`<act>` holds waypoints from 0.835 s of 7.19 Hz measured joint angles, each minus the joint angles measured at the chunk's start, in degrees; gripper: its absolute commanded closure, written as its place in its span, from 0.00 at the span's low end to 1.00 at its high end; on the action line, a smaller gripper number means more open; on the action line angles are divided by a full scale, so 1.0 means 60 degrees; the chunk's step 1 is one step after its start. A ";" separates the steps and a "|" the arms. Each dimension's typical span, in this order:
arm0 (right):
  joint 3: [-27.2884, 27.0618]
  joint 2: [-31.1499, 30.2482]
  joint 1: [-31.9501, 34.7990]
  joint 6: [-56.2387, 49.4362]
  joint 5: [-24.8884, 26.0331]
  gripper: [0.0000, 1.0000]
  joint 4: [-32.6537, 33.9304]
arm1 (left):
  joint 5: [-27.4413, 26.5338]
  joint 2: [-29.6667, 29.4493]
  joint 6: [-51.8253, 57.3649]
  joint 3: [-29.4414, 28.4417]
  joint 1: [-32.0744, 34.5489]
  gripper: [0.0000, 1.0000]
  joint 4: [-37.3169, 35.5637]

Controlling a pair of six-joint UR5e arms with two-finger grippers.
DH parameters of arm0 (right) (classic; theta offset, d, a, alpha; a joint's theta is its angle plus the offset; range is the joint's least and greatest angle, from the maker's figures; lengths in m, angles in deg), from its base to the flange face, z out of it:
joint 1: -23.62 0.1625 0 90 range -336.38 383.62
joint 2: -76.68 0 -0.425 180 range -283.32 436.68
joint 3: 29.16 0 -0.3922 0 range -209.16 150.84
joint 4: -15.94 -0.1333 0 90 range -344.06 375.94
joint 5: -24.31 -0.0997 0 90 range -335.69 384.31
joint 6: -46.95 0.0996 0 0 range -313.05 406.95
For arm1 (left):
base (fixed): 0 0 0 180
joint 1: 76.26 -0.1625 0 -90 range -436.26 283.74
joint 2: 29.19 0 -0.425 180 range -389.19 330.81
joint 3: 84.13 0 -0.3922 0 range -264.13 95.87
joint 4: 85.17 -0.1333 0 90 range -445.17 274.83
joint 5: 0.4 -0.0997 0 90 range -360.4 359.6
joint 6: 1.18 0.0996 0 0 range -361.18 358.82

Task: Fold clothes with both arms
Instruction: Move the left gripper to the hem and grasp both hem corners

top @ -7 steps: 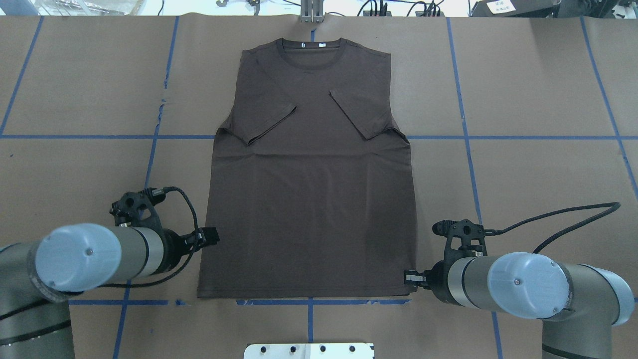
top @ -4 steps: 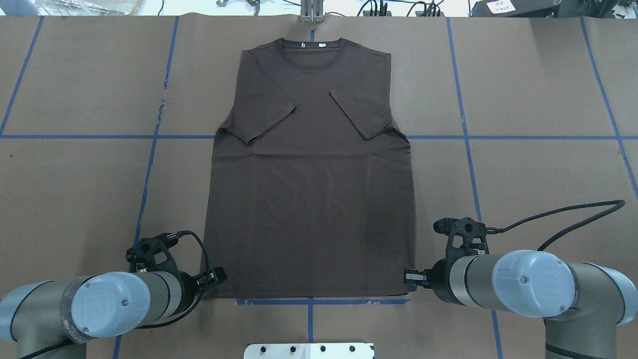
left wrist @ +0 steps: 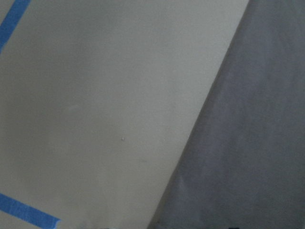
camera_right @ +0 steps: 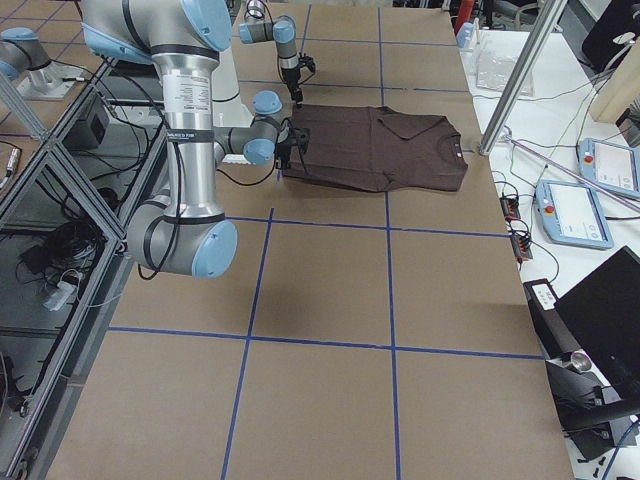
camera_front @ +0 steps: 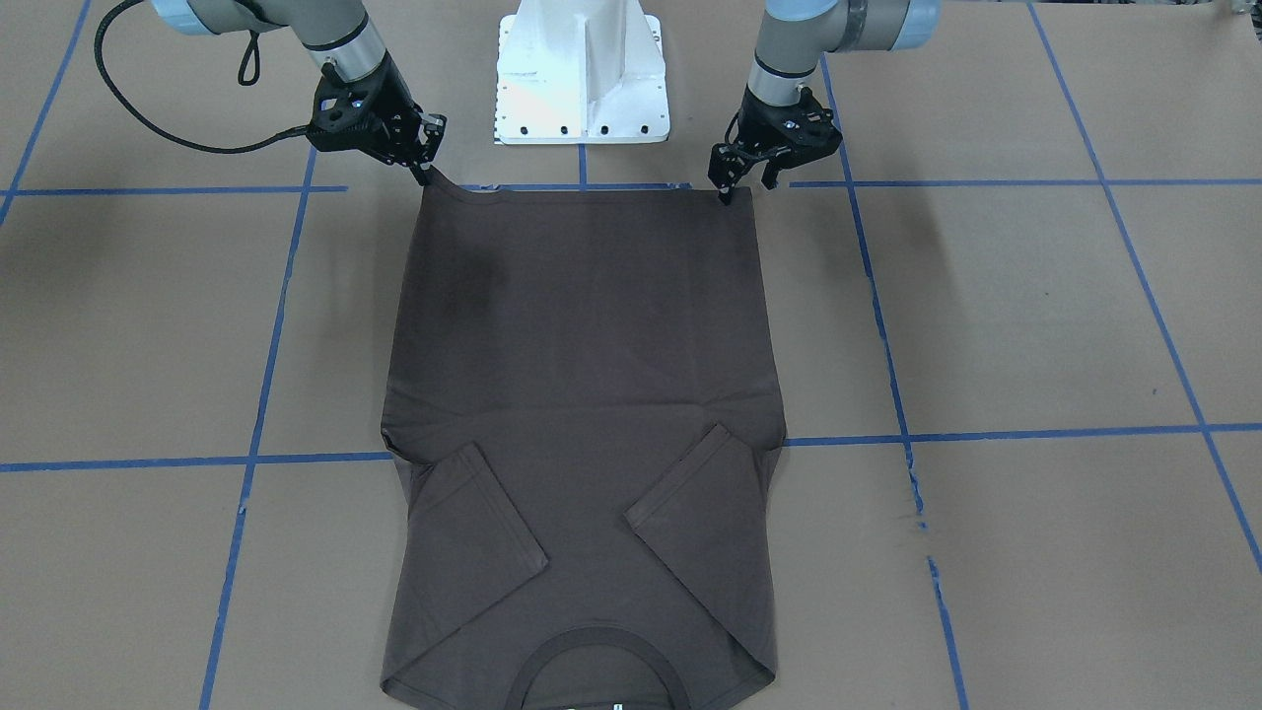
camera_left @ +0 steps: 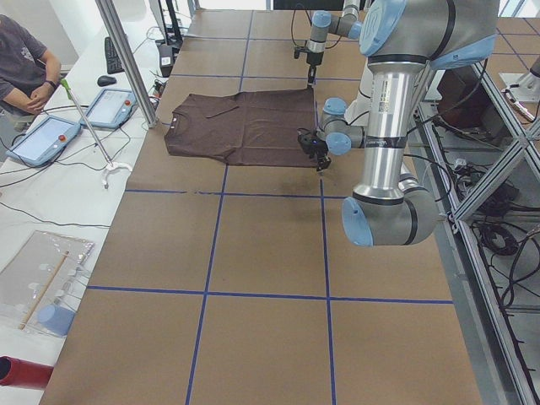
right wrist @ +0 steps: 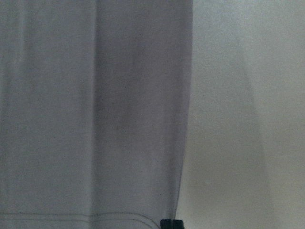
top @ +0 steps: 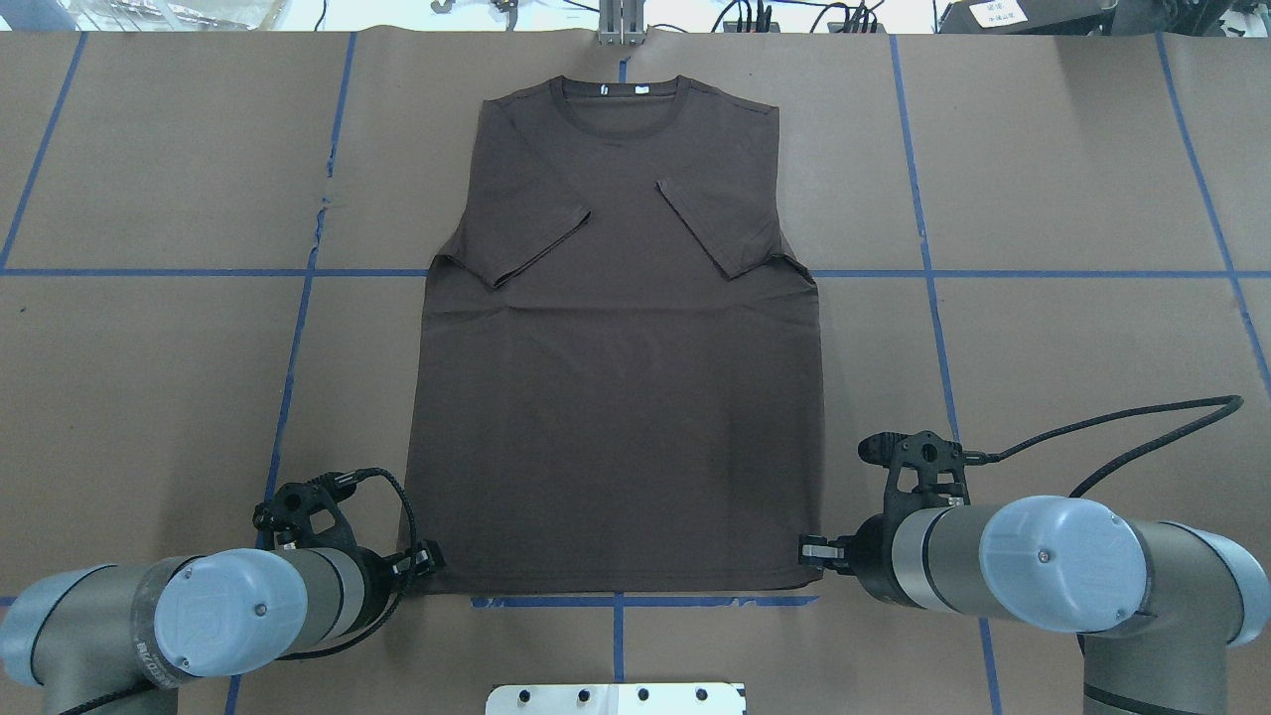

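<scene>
The dark brown-grey T-shirt (top: pixel 621 397) (camera_front: pixel 582 345) lies flat on the brown paper, front up, both sleeves folded inward, collar away from me. My left gripper (top: pixel 429 558) (camera_front: pixel 746 190) sits low at the hem's left corner, its fingers apart around the edge. At the hem's right corner my right gripper (top: pixel 812 548) (camera_front: pixel 427 177) is pinched shut on the cloth, and the hem beside it is slightly puckered. The left wrist view shows the shirt's side edge (left wrist: pixel 248 143); the right wrist view shows the hem corner (right wrist: pixel 95 119) with one fingertip (right wrist: pixel 171 223) at its edge.
The white pedestal base (camera_front: pixel 582 79) (top: pixel 616 698) stands just behind the hem, between the arms. Blue tape lines (top: pixel 298 328) cross the paper. Beyond the collar are a metal pole (camera_left: pixel 126 59), control tablets (camera_left: pixel 46 139) and a seated person (camera_left: pixel 25 67).
My left arm swung back toward the base and in, bringing its gripper from beside the shirt's left edge down to the hem's left corner. The right gripper stayed at its corner.
</scene>
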 measured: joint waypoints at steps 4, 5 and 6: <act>-0.0099 -0.0025 0.0001 0.0000 -0.0001 1.00 0.0006 | -0.0004 -0.0079 -0.0001 0.0029 -0.0046 1.00 -0.0311; -0.0123 -0.0052 0.0011 0.0000 -0.0001 1.00 0.0006 | -0.0004 -0.0241 -0.0001 0.0034 -0.0071 1.00 -0.0581; -0.0132 -0.0070 0.0020 0.0000 -0.0001 1.00 0.0010 | -0.0004 -0.0402 0.0002 0.0043 -0.0085 1.00 -0.0808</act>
